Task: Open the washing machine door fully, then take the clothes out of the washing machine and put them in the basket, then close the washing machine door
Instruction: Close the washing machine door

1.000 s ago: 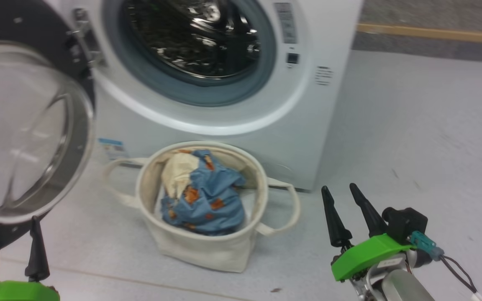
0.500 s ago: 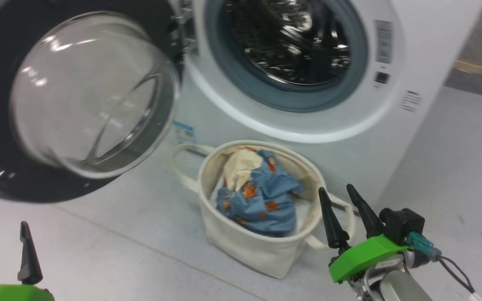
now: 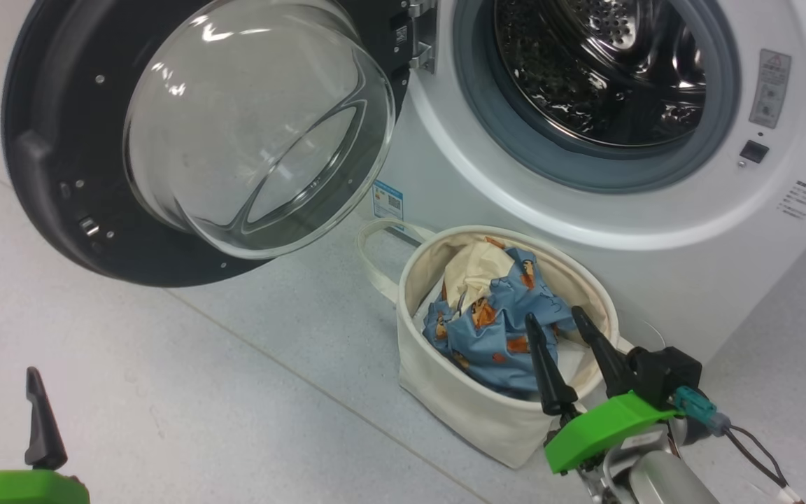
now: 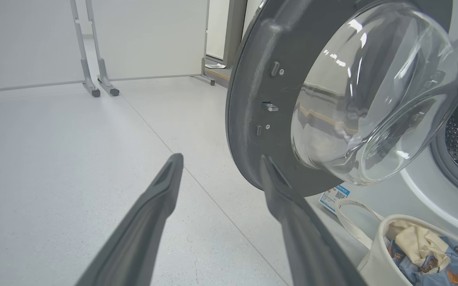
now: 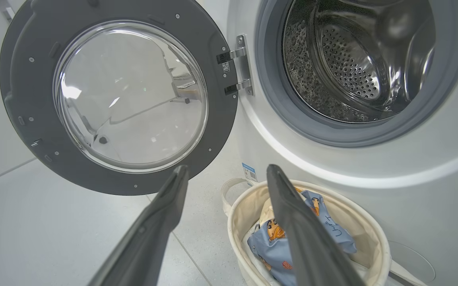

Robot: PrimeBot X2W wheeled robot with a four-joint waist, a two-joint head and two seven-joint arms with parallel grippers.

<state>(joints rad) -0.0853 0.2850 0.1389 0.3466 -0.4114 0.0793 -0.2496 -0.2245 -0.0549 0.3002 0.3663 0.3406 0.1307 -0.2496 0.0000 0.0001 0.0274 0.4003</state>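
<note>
Blue bear-print clothes [image 3: 494,322], with a cream part on top, lay bunched inside the basket [image 3: 445,402]. It stood on the floor [image 3: 235,392] against the foot of the washing machine [image 3: 585,231], just ahead of the right pincer [image 3: 552,315]. That pincer hung with its fingers spread and nothing between them. The left pincer [image 3: 1,383], well apart on the other side, was spread and empty too. The door [image 3: 46,161] stood swung wide on its hinges [image 3: 422,54], with its free rim ahead of the left pincer and a little to its right.

What showed of the steel drum [image 3: 606,63] looked bare, so I judged loading the clothes the step in hand and closing the door a later one. Closing it would call for the left pincer to get behind the door's free rim, on the side away from the glass bowl. From there it would push the door round toward the opening until it latched. A shove on the curved glass would likely slip.

The drum's lowest part sat behind the grey gasket [image 3: 476,98], so a small leftover piece could not be ruled out. The door's outer face was turned away. The machine's top was cut off. A pale layer under the clothes showed too little to name.
</note>
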